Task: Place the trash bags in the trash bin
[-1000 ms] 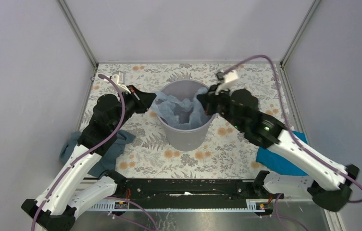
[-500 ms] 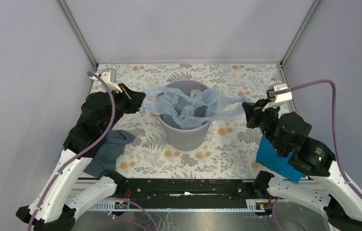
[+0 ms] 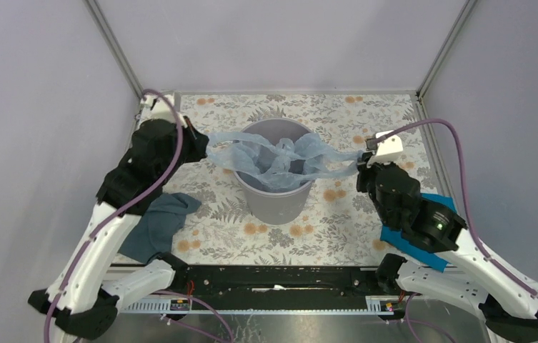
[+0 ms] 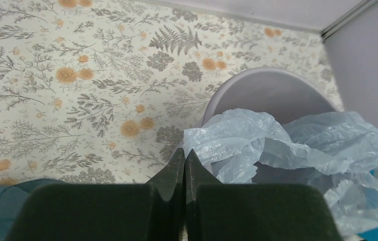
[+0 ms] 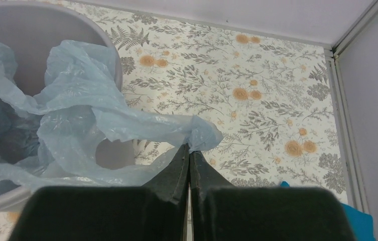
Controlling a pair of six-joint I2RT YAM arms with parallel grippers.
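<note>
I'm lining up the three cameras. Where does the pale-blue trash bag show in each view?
Top external: trash bag at centre, stretched over the trash bin between left gripper and right gripper.
Left wrist: trash bag lower right, corner pinched at the fingertips.
Right wrist: trash bag left half, corner pinched at the fingertips.
Shared landmark: the bin's grey rim.

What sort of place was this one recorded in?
Most likely a lab robot cell, not a home: plain grey panel walls on metal frame posts box in a floral-covered table, and the left arm and right arm are bolted to a black rail at its near edge.
</note>
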